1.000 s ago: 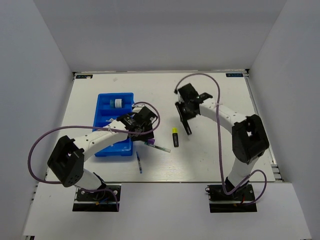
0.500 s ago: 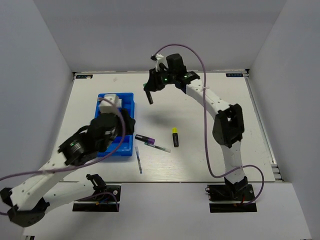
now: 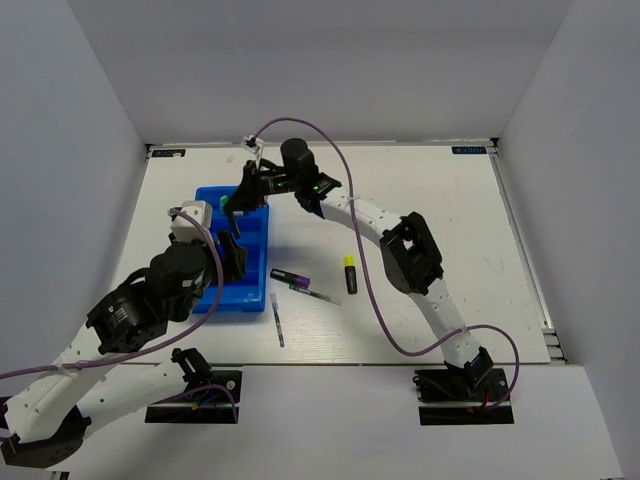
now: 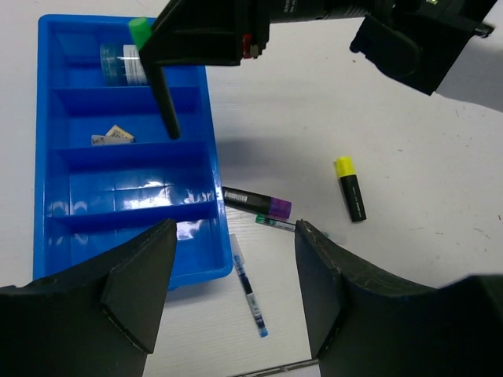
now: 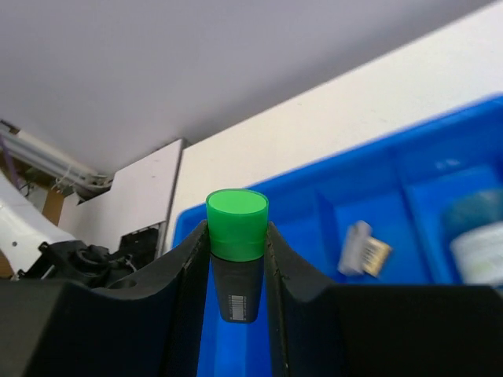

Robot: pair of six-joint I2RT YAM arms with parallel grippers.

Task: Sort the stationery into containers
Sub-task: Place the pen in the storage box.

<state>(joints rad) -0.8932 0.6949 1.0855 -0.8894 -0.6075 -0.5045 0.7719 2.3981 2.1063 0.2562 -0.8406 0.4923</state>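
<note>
My right gripper (image 5: 236,263) is shut on a black highlighter with a green cap (image 5: 236,222) and holds it tilted above the blue tray (image 5: 314,196); it also shows in the top view (image 3: 233,203). The tray (image 4: 47,196) holds a blue-white pot (image 4: 122,63) in its far compartment and a pale eraser (image 4: 110,135) in the one nearer. My left gripper (image 4: 236,290) is open and empty, raised above the tray's near right corner. On the table right of the tray lie a purple-tipped marker (image 4: 255,202), a green thin pen (image 4: 287,225), a blue thin pen (image 4: 247,287) and a yellow-capped highlighter (image 4: 350,187).
The right arm (image 3: 350,210) reaches across the back of the table from right to left. The tray (image 3: 215,300) sits at the left middle of the white table, whose side and back are walled in by white panels.
The right gripper has swung left with the green highlighter, from the middle of the table to above the tray. The left arm has lifted off the tray's right side and pulled back.
</note>
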